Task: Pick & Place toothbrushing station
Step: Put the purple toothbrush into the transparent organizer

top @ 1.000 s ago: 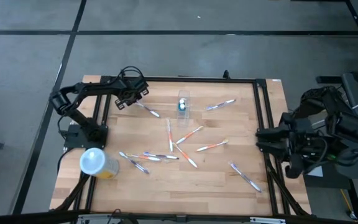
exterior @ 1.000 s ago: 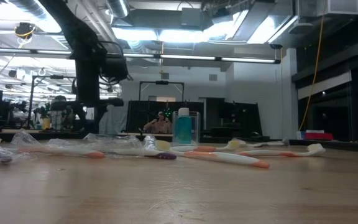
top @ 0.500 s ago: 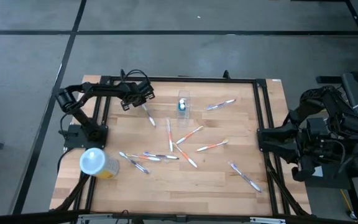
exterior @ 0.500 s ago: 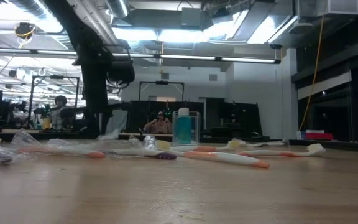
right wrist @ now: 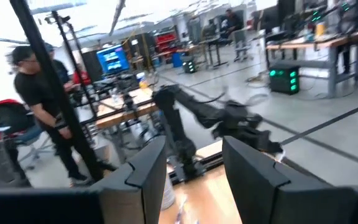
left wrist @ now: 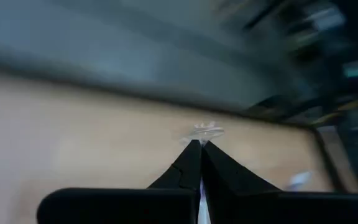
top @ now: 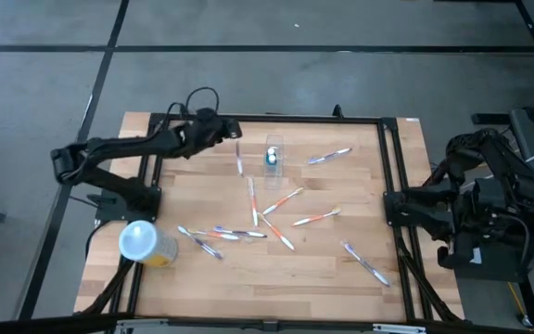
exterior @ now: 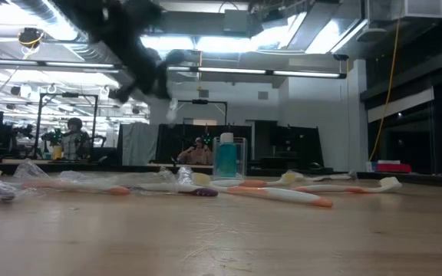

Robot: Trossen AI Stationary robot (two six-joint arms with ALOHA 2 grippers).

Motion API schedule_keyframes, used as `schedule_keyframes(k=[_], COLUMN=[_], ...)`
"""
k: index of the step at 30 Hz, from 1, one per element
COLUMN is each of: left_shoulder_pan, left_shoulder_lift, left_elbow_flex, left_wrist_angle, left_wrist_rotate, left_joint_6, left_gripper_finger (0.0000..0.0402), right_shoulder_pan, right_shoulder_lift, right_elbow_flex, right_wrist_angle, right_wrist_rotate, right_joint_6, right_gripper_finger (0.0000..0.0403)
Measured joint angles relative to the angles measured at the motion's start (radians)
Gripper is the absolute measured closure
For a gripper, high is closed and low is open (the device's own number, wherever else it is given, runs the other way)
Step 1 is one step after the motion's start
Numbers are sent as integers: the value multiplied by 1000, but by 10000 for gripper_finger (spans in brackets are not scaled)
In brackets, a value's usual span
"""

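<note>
High view first: my left gripper (top: 233, 141) sits near the back edge of the table (top: 341, 278), and the toothbrushing station (top: 273, 152), the small clear holder with something blue-green standing inside it, is just beside it, off towards my right arm's side and much the same way back on the table. A toothbrush (top: 239, 158) hangs from my left fingers with its long axis running from the gripper down towards the front of the table, so it lies roughly side by side with the holder and not yet over it. My left arm is by far the nearer one; my right gripper (right wrist: 194, 168) waits well apart, off the table's right edge, its fingers spread and holding nothing. In the left wrist view my two fingers are pressed tight together, tips meeting, and the end of the held toothbrush shows just past them. As I judge it, the coming move is a short sideways carry that brings the brush's lower end over the holder's open top, then a lowering; the holder is light and clear-walled, so a skewed brush could tip it.
</note>
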Motion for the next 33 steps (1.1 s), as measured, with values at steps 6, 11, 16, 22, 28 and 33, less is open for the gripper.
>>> schedule_keyframes(k=[6,11,16,22,28,33], left_shoulder_pan=[-190,-234,-202,-152,-94,-60], left_shoulder_lift=[-26,70,207,332,417,480], left_elbow_flex=[0,0,0,26,75,105], left_wrist_angle=[431,733,959,1058,1095,1100], left_wrist_rotate=[-312,-373,-376,-293,-203,-156], left_joint_6=[405,681,727,725,739,739], left_gripper_finger=[400,400,400,400,400,400], right_shoulder_pan=[12,11,11,-8,-26,-30], right_shoulder_lift=[15,23,28,38,43,44], right_elbow_flex=[0,0,0,0,0,0], right_wrist_angle=[5,5,33,85,91,99], right_wrist_rotate=[27,27,28,28,27,27], right_joint_6=[6,52,78,67,71,73], right_gripper_finger=[243,243,243,243,243,243])
